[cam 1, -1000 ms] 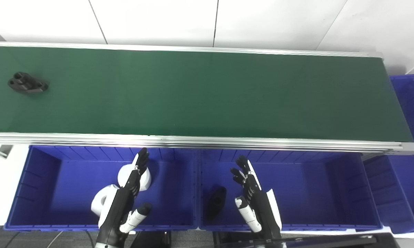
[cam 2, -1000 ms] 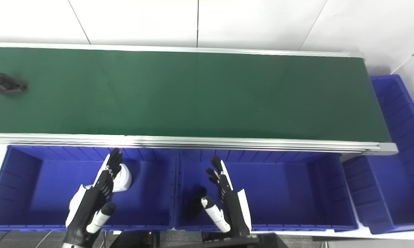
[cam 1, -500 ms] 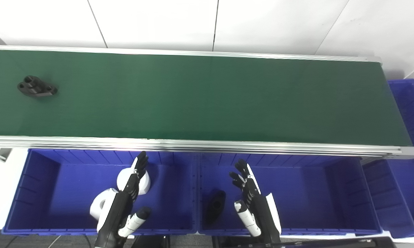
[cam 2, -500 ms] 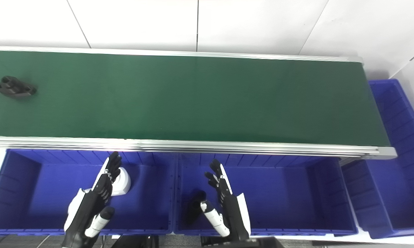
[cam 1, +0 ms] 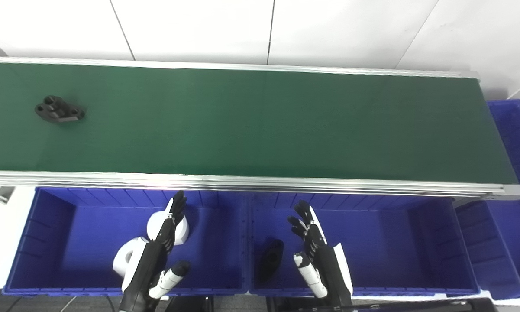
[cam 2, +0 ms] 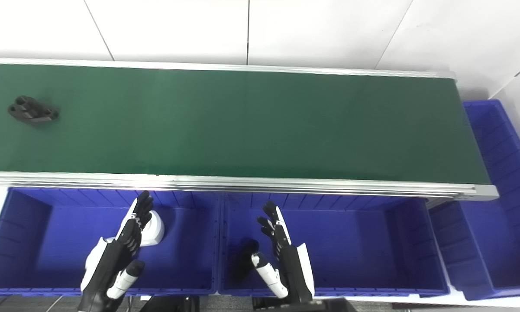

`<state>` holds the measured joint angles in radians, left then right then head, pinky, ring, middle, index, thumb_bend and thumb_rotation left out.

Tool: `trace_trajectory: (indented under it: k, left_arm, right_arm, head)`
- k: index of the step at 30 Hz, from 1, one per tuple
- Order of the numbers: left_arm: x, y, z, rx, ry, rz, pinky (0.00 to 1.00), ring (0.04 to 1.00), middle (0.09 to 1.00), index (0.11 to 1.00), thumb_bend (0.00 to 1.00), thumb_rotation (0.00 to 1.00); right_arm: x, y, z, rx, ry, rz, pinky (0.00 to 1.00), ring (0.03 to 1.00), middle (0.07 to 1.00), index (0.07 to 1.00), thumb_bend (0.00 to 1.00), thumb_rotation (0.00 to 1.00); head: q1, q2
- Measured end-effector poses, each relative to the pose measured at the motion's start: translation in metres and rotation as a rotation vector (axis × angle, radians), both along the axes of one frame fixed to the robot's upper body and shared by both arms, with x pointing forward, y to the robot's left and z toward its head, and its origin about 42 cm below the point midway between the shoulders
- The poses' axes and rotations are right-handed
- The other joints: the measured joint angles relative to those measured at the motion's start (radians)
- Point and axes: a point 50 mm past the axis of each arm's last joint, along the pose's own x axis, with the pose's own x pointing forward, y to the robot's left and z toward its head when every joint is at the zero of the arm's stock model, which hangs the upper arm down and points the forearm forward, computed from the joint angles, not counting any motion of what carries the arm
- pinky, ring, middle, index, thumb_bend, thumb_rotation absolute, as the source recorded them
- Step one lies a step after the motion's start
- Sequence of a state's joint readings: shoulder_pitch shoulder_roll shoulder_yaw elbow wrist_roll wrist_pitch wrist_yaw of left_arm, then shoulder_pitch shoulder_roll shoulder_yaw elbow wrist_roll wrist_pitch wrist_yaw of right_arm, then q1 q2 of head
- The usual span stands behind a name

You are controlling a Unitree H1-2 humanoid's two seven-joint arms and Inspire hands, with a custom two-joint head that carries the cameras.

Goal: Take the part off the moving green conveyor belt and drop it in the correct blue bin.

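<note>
Small black plastic part w/ 2 holes [cam 1: 59,109] lies flat at far left of long green conveyor belt [cam 1: 260,121], untouched. Below, left blue plastic bin [cam 1: 47,242] holds 2 white ring-shaped parts [cam 1: 156,236]; left hand [cam 1: 153,260] hovers over it, fingers spread, empty. Right blue plastic bin [cam 1: 394,242] holds 1 dark oval part [cam 1: 272,256]; right hand [cam 1: 318,255] over it, likewise released & empty.

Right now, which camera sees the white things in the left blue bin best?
The left eye view: both white parts show beside the left hand. In the right eye view the hand hides one, so one white part shows.
</note>
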<state>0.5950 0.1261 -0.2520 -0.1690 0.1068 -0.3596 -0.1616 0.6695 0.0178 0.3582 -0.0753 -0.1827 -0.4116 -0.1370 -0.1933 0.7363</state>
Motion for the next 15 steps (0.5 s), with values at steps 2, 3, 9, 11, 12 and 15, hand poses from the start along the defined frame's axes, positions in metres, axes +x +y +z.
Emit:
trace_trajectory:
  k: [2,3,9,11,12,15]
  left_arm:
    - [0.0000,0.0000,0.0000,0.000,0.000,0.000,1.00,1.000,1.000,1.000,0.91,0.89]
    - [0.0000,0.0000,0.0000,0.000,0.000,0.000,1.00,1.000,1.000,1.000,0.91,0.89]
    - [0.0000,0.0000,0.0000,0.001,0.000,0.000,1.00,1.000,1.000,1.000,0.91,0.89]
    - [0.0000,0.0001,0.0000,0.001,0.000,0.000,1.00,1.000,1.000,1.000,0.91,0.89]
    - [0.0000,0.0001,-0.0001,0.001,0.000,0.000,1.00,1.000,1.000,1.000,0.91,0.89]
    - [-0.0005,0.0001,-0.0013,0.001,0.005,0.000,1.00,1.000,1.000,1.000,0.90,0.89]
  right_arm:
    - [0.0000,0.0001,0.0000,0.000,0.000,0.000,0.90,0.902,0.960,0.984,0.81,0.89]
    - [0.0000,0.0001,0.0000,0.000,0.000,0.000,0.90,0.903,0.959,0.984,0.81,0.89]
    - [0.0000,0.0001,0.0000,0.001,0.000,0.000,0.91,0.904,0.960,0.982,0.81,0.88]
    - [0.0000,0.0001,0.0000,0.001,0.000,0.000,0.91,0.904,0.960,0.982,0.82,0.88]
    - [0.0000,0.0000,0.0000,0.002,0.000,0.000,0.91,0.904,0.960,0.982,0.82,0.88]
    - [0.0000,0.0000,-0.0001,0.002,0.001,0.000,0.90,0.902,0.961,0.983,0.82,0.89]
  head:
    - [0.000,0.000]
    - [0.000,0.000]
    - [0.000,0.002]
    - [0.000,0.002]
    - [0.003,-0.003]
    - [0.003,-0.005]
